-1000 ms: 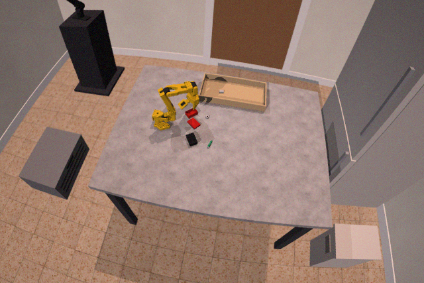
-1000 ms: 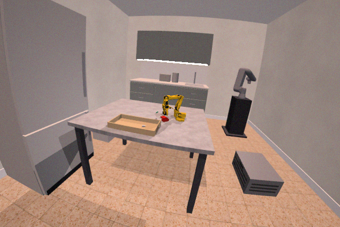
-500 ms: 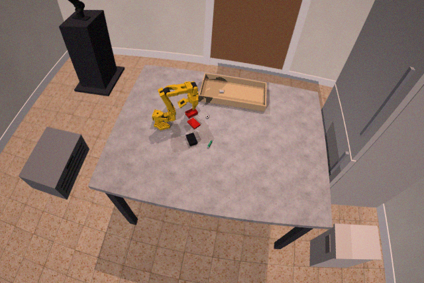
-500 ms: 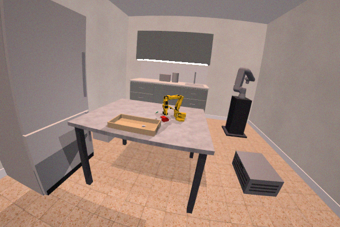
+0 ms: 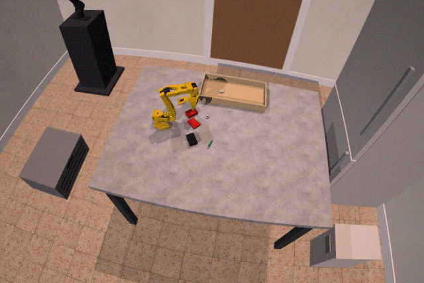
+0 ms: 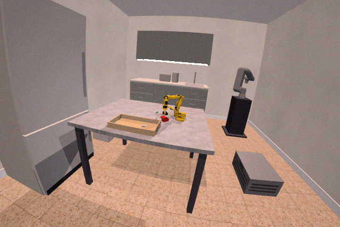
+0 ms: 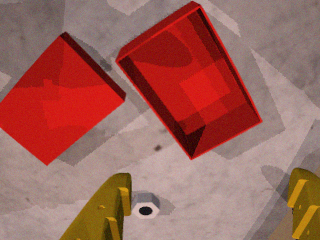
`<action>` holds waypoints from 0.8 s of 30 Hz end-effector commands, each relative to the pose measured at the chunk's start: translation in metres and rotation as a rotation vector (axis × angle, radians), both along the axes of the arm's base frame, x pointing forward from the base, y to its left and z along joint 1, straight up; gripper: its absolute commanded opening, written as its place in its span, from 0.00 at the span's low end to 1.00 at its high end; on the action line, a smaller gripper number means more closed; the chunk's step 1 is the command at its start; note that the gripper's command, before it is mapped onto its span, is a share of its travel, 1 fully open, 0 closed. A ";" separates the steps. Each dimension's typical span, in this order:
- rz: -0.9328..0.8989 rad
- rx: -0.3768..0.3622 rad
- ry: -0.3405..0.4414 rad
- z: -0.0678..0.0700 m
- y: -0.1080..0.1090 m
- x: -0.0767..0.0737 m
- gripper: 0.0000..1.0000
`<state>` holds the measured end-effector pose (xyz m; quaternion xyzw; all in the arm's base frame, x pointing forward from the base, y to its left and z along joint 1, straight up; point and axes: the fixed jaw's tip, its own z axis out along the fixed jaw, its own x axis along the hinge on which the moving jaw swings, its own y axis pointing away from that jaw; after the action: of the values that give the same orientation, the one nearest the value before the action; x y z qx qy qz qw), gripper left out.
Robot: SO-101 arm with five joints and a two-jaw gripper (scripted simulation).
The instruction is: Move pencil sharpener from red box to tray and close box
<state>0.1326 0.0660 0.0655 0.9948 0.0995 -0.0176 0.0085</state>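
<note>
red box base: 1 | red lid: 1 | tray: 1

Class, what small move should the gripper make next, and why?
Probably shift its open fingers over the red lid to grasp it: the red base stands open and empty, the lid lies beside it, and a small pale object already lies in the tray.
</note>
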 end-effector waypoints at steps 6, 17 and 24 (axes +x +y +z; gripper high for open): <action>-0.307 0.015 -0.036 0.004 -0.002 0.004 0.31; -0.662 0.009 -0.039 0.004 -0.004 0.004 0.31; -0.967 0.003 -0.041 0.004 -0.005 0.004 0.31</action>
<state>0.1308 0.0594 0.0657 0.9517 -0.3064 -0.0129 0.0135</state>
